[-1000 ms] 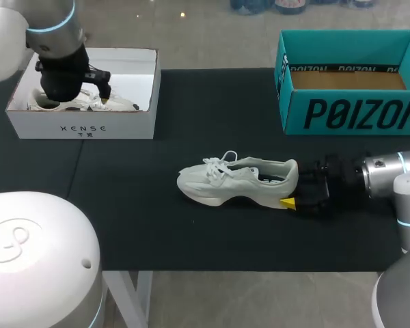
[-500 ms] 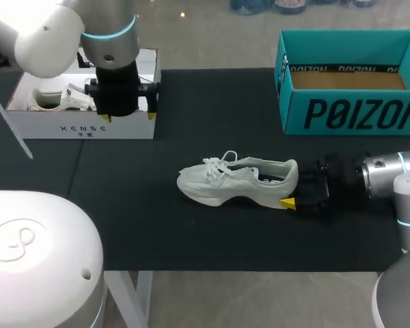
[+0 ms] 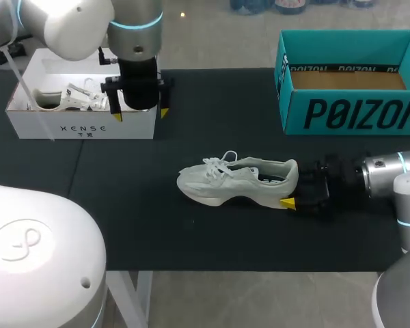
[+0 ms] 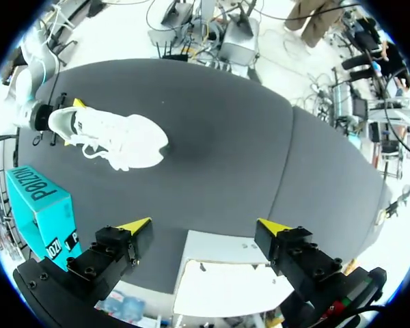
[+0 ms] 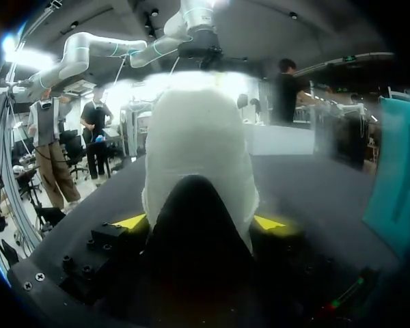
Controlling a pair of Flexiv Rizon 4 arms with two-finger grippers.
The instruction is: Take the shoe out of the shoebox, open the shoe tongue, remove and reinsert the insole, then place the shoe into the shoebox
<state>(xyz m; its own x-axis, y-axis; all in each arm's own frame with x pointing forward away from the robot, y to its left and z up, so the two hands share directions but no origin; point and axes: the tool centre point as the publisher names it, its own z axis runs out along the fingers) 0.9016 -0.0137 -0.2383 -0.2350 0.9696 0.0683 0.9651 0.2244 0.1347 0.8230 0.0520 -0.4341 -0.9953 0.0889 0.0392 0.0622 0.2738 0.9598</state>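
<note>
Black cloth covers the tabletop [image 3: 123, 198], and most things on it have stayed put. The big change is the left arm [image 3: 133, 27]. A moment ago it hung over the white box [image 3: 82, 128] in the upper left of the frame. Now it has slid to the right and sits over that box's right edge, partly above the bare cloth. Its jaws are wide open with nothing in them.

The teal box [image 3: 348, 113] in the upper right has not moved. The right arm [image 3: 383, 174] has not moved either. It comes in low from the right edge, and its jaws are closed on the heel of the white shoe [image 3: 239, 179].

That shoe stands on its sole in the middle of the frame, toe pointing left, out of any box. A second shoe [image 3: 75, 99] rests inside the white box.

So I think taking the shoe out is done. The left arm looks to be on its way to the shoe, maybe to pull the tongue open while the right arm holds the heel.
</note>
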